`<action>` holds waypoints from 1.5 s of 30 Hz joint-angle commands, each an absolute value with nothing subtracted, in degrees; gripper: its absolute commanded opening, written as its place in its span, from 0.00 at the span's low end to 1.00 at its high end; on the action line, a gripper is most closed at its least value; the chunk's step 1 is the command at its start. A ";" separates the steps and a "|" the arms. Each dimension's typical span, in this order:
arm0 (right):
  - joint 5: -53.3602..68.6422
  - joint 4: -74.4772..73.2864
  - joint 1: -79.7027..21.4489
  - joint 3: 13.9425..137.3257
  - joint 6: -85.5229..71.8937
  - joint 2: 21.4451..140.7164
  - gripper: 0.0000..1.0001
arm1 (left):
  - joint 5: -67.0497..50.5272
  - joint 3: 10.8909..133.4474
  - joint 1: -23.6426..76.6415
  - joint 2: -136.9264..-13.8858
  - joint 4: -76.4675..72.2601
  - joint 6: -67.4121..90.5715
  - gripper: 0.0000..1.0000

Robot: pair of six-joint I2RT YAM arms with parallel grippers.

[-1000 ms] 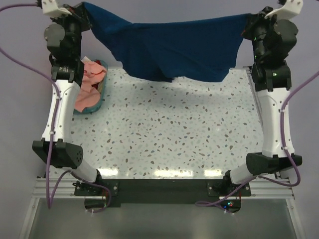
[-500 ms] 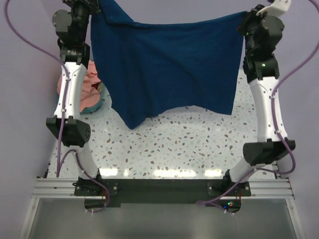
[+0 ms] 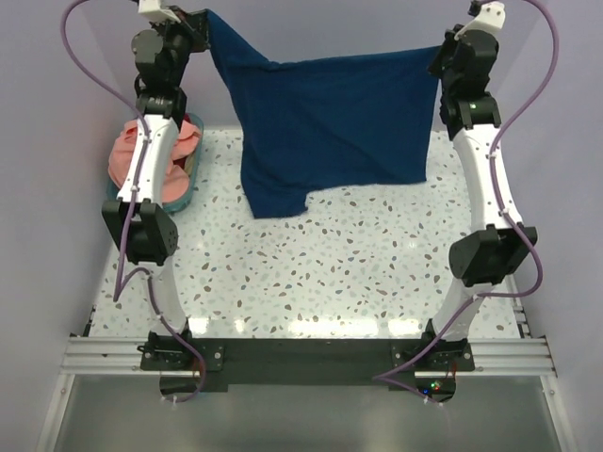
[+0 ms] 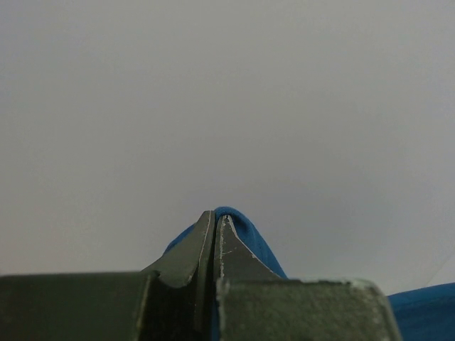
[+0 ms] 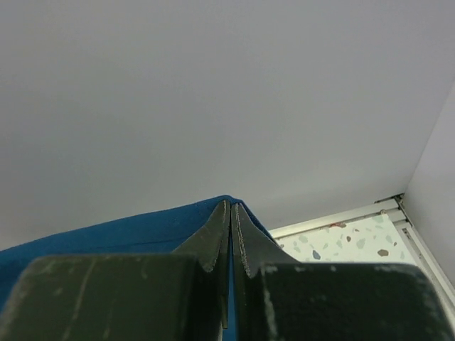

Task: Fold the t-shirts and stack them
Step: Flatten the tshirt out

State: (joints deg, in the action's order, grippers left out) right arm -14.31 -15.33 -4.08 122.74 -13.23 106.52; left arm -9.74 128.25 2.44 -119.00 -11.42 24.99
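A navy blue t-shirt (image 3: pixel 330 122) hangs spread in the air between both arms at the back of the table. My left gripper (image 3: pixel 205 19) is shut on its upper left corner, where blue cloth (image 4: pixel 245 234) wraps the closed fingertips. Shut on the upper right corner is my right gripper (image 3: pixel 439 55), with the cloth (image 5: pixel 128 234) pinched between its fingers. The shirt's lower edge hangs just above the table, with one flap lower at the left (image 3: pixel 273 202). A salmon-pink t-shirt (image 3: pixel 127 160) lies crumpled in the basket at the left, partly behind my left arm.
The round teal basket (image 3: pixel 188 184) sits at the table's left back corner. The speckled table (image 3: pixel 330 273) stretches in front of the hanging shirt. Lavender walls close in on the back and both sides.
Both arms have moved lower and closer together, carrying the navy shirt down with them. The cloth now hangs narrower between the grippers.
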 commanded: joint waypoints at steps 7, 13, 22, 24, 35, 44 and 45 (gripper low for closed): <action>-17.05 3.50 -3.69 110.14 -10.99 87.82 0.00 | -10.90 119.89 2.46 -101.45 -21.36 21.63 0.00; -18.10 6.51 -3.69 105.64 -8.53 79.64 0.00 | -8.97 114.44 2.46 -91.69 -21.97 14.08 0.00; -22.14 0.18 -3.69 109.51 -11.16 77.95 0.00 | -12.30 120.05 2.46 -92.61 -24.70 11.51 0.00; -22.85 -1.65 -3.60 109.25 -11.60 79.18 0.00 | -13.88 123.47 2.46 -95.96 -23.91 13.70 0.00; -20.05 -8.35 1.84 100.37 -21.18 101.76 0.00 | -20.03 136.50 2.46 -134.63 -15.83 23.55 0.40; -11.70 -15.03 1.85 102.48 -20.57 112.76 0.95 | -20.30 121.76 3.60 -131.05 -4.07 21.62 0.86; -10.99 -15.64 1.85 101.44 -20.57 112.59 0.95 | -20.22 120.08 4.21 -130.00 -2.91 21.53 0.86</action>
State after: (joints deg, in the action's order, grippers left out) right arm -14.55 -17.10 2.07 100.47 -20.32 118.02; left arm -19.03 121.16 2.98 -141.43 -2.83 22.46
